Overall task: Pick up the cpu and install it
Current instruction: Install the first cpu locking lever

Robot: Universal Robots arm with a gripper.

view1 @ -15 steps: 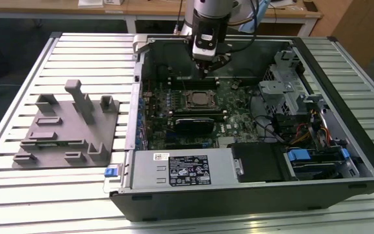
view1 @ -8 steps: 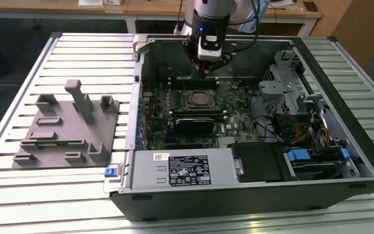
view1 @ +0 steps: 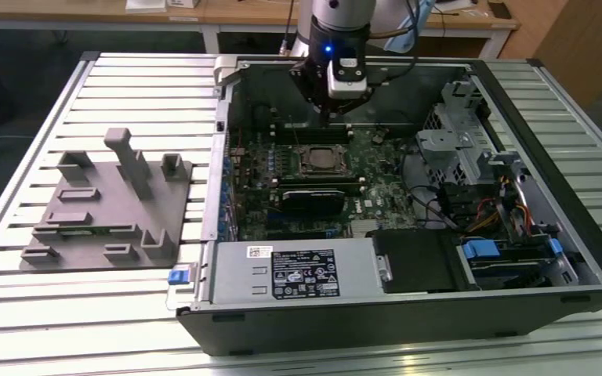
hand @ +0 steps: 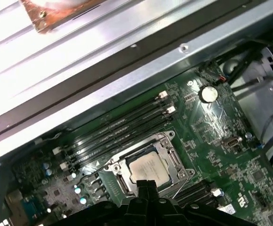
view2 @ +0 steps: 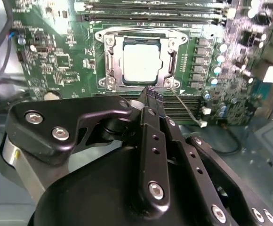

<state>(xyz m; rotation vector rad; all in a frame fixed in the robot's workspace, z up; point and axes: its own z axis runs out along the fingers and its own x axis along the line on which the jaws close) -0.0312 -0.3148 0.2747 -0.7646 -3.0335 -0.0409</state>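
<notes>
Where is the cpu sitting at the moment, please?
In both wrist views the cpu lies in the socket frame on the green motherboard, beside the memory slots, just beyond the pincer.

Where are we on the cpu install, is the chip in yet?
Done, by the look of it: the silvery square cpu lies flat inside the metal-framed motherboard socket. In hand: nothing; the black tool is shut and empty, its tips near the socket's edge. Left: I cannot tell whether the socket frame is latched.
</notes>
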